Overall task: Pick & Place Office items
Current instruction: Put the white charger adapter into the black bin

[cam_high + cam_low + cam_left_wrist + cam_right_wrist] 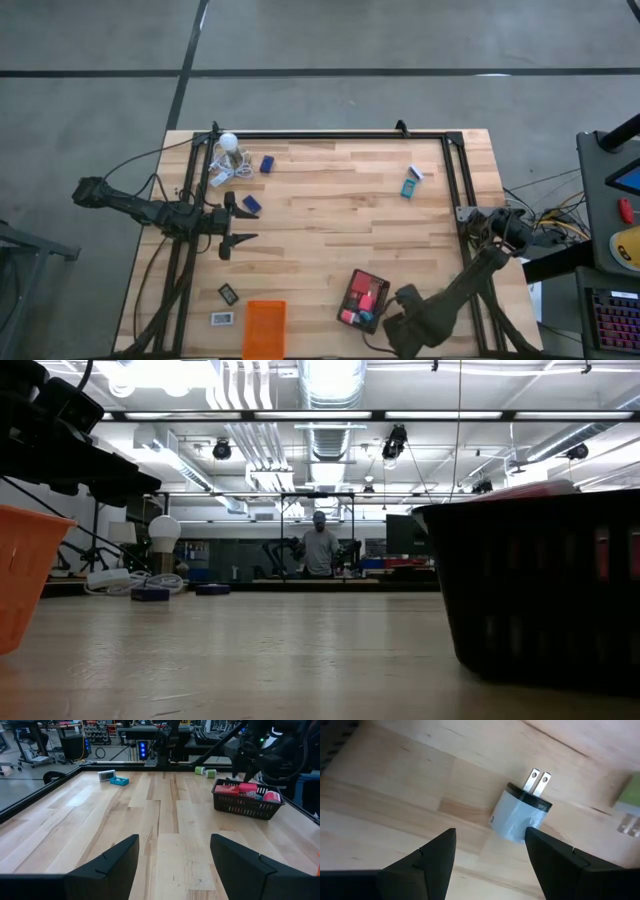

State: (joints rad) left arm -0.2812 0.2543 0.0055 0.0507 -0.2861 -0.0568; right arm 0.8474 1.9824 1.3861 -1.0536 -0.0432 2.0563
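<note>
While the left gripper gapes empty and the right holds a white plug over the wood table (330,215), a person (319,547) stands beyond.

Both arms were dark, near black, built of jointed segments with bulky housings at the joints. Left arm (140,208): thin black cable looped loosely alongside its rear segments. Left tool (238,221): two matte black fingers (107,865), broad, wedge-shaped, with angled faceted edges. Right arm (470,280): thicker blocky links, rounded joint near its base. Right tool (490,857): matching black wedge fingers (425,857). No markings legible.
</note>
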